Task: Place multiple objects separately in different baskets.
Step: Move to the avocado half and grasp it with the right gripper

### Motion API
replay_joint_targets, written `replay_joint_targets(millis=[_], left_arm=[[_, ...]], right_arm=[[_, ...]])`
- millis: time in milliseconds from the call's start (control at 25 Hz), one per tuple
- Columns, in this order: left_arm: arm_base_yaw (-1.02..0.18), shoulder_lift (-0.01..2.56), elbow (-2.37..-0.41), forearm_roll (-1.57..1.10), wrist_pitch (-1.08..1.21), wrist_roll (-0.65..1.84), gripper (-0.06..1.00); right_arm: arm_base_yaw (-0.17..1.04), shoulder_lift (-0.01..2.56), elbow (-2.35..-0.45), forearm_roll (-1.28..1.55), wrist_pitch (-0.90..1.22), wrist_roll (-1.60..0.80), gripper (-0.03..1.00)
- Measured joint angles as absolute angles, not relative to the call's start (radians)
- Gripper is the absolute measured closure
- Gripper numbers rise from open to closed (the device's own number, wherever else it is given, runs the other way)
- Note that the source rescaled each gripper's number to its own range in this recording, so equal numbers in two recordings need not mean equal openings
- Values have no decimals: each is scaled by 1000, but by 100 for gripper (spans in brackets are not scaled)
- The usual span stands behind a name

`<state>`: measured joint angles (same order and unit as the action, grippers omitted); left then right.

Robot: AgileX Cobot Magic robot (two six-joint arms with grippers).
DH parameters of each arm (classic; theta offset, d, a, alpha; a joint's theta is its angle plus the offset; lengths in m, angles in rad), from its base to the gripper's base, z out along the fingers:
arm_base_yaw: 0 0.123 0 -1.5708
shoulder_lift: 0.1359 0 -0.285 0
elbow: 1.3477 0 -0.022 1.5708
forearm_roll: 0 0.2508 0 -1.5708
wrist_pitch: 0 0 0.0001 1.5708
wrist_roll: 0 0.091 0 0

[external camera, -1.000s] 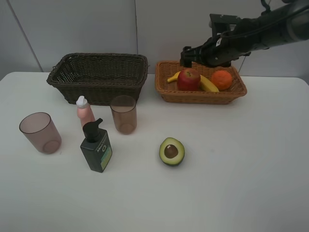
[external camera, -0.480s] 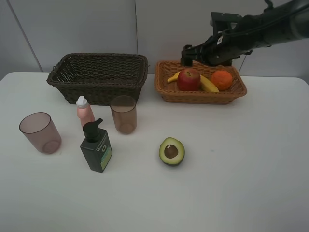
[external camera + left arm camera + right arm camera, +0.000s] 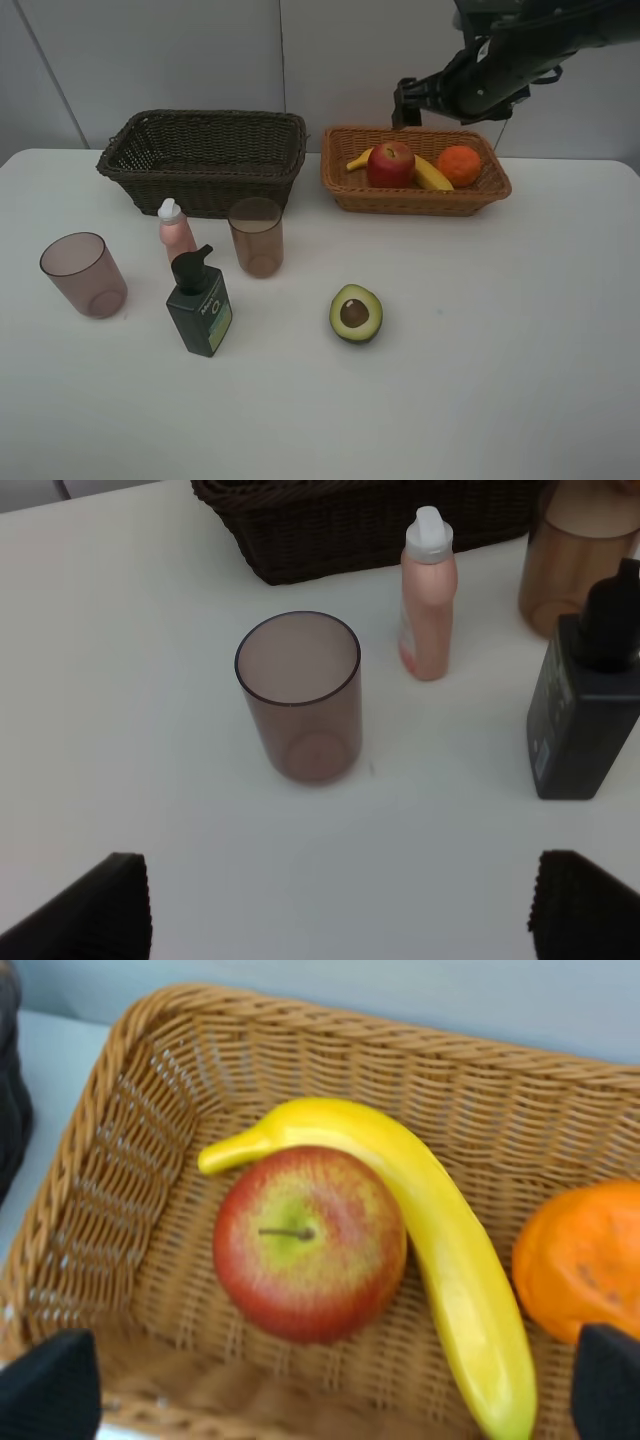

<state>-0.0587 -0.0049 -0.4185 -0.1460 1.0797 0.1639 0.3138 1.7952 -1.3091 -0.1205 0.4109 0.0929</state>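
Right gripper [image 3: 405, 102] hovering, jaws apart, above tan basket [image 3: 415, 207] (apple [image 3: 391, 165], banana [image 3: 433, 175], orange [image 3: 459, 165] inside) near table's [image 3: 500, 350] far edge; left gripper [image 3: 335, 910] likewise apart.

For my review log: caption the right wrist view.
Apple, banana and orange in the tan basket, fingers open.

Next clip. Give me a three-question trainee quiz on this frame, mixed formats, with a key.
1. True or false: the halved avocado lies in the light basket.
2. Which fruit lies against the apple in that basket? A) banana B) pear C) lemon
3. Fill in: the right gripper hangs over the light basket with its jaws ____.

Key: 1 false, it lies on the table; 2 A; 3 open.
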Motion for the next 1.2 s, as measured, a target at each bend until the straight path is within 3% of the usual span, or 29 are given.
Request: replay_joint_targets(millis=[720,1200], left_arm=[[-59,-5,-419,-146,1080,164,-6],[-59,-5,-419,-146,1080,164,-6]], right_arm=[[533,1597,-1026,-109,568,-120,-3],[605,1637,-881,85,446,-122,-3]])
